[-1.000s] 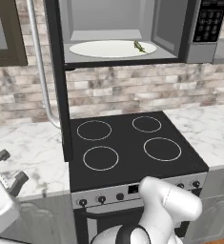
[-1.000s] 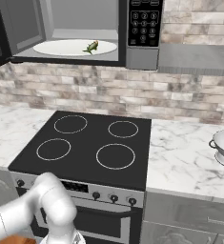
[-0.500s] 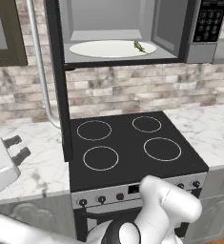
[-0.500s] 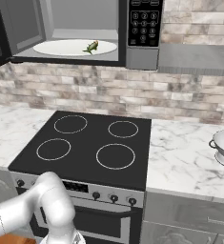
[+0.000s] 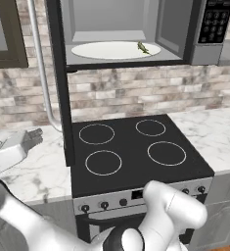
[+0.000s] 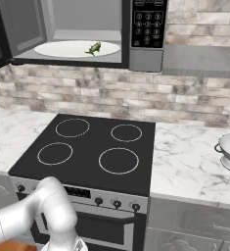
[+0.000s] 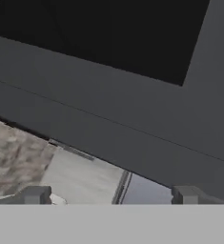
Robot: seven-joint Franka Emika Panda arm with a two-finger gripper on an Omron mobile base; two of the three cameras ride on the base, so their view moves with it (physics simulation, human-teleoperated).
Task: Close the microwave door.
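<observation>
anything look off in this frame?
The microwave door stands swung fully open, edge-on over the stove, leaving the microwave cavity exposed, with a small green item on its turntable plate. Nothing spilled or damaged.

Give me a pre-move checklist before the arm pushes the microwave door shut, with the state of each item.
1. Wide dark grey microwave door with black glass window open, swung fully out: ok, it needs closing.
2. Gripper beside the door's outer face, left of it over the marble counter: ok.
3. Hand view faces the door panel and window close up: ok.
4. Contact between the fingers and the door: cannot tell.
5. Large grey box microwave cavity: white round turntable plate and small green item sit inside, nothing sticks out past the opening: ok.
6. Door's swing path above the black four-ring stove: ok.
</observation>
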